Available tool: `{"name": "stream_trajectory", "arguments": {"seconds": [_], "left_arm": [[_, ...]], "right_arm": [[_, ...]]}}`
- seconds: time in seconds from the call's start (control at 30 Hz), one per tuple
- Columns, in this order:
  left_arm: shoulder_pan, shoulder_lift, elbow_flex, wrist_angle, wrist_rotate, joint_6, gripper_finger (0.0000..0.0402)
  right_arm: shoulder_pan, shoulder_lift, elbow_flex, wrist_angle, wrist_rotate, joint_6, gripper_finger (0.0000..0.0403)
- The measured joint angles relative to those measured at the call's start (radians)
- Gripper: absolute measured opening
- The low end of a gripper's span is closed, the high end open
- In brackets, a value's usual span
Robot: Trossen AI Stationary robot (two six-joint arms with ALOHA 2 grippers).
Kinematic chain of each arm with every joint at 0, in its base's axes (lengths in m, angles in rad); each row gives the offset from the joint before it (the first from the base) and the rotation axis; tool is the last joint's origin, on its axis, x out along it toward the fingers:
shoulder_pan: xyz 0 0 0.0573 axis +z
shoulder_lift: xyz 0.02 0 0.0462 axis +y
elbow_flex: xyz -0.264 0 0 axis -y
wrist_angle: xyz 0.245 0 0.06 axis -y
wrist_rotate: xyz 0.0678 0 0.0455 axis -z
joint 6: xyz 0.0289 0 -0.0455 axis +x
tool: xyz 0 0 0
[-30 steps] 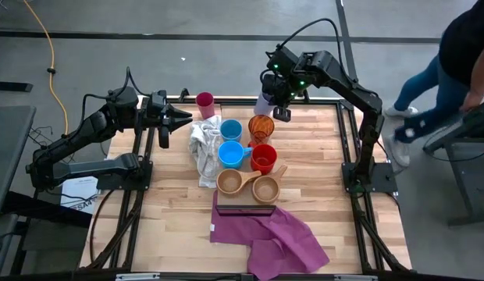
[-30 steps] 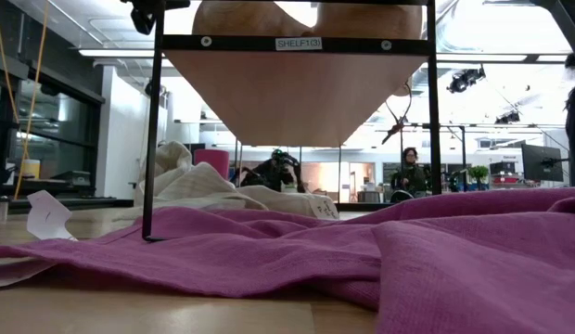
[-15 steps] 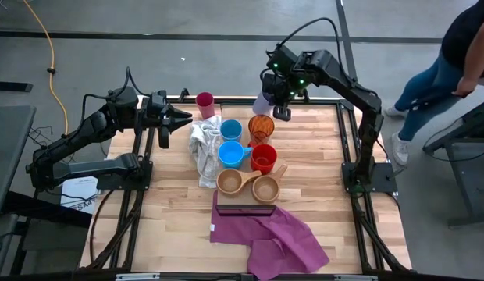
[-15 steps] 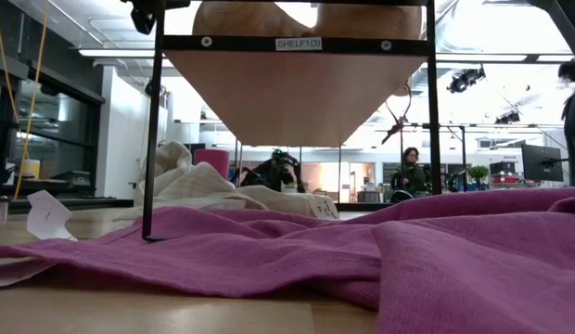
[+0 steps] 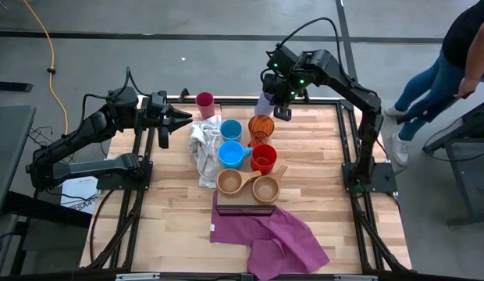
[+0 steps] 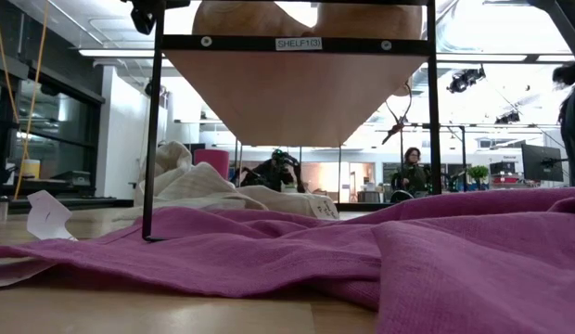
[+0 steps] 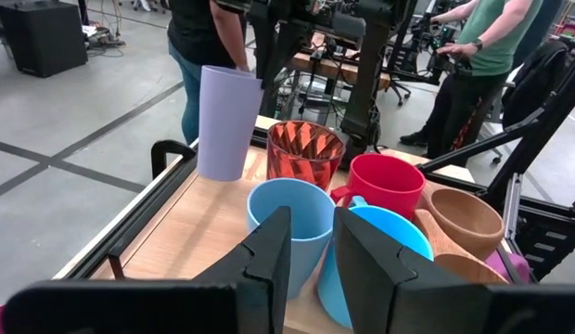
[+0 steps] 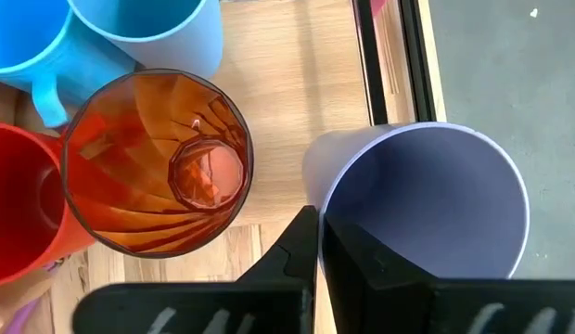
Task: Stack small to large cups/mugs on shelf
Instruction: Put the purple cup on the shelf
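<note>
The lavender tumbler [image 5: 263, 104] is at the table's far edge, with my right gripper [image 5: 272, 100] shut on its rim; it also shows upright in the left wrist view [image 7: 223, 121]. On the light-wood shelf [image 5: 246, 204] stand the orange tumbler [image 5: 261, 127], two blue mugs [image 5: 230, 153], the red mug [image 5: 264, 158] and two wooden cups [image 5: 229, 182]. The magenta tumbler [image 5: 205, 103] stands at the far left. My left gripper [image 5: 181, 119] is open and empty, left of the cups, pointing toward them. My right gripper pinches the lavender tumbler's rim wall [image 8: 321, 206] on the side toward the orange tumbler. One finger [image 8: 292, 255] is outside and one finger [image 8: 371, 260] is inside. The fingers come from above, pointing down. The tumbler is upright; whether its base touches the table I cannot tell.
A white cloth [image 5: 201, 147] lies bunched left of the blue mugs. A purple cloth [image 5: 277, 234] lies at the shelf's near end and fills the low view [image 6: 362, 250]. The shelf's dark frame [image 6: 156, 121] stands on the table. A person [image 5: 460, 55] stands beyond the table's right side.
</note>
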Motion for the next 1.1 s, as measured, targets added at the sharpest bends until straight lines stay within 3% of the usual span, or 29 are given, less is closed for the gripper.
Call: {"name": "stream_trajectory", "arguments": {"seconds": [1.1], "left_arm": [[0.000,0.000,0.000,0.001,0.000,-0.001,0.0074]], "right_arm": [[-0.001,0.010,-0.001,-0.022,-0.040,-0.002,0.0000]]}}
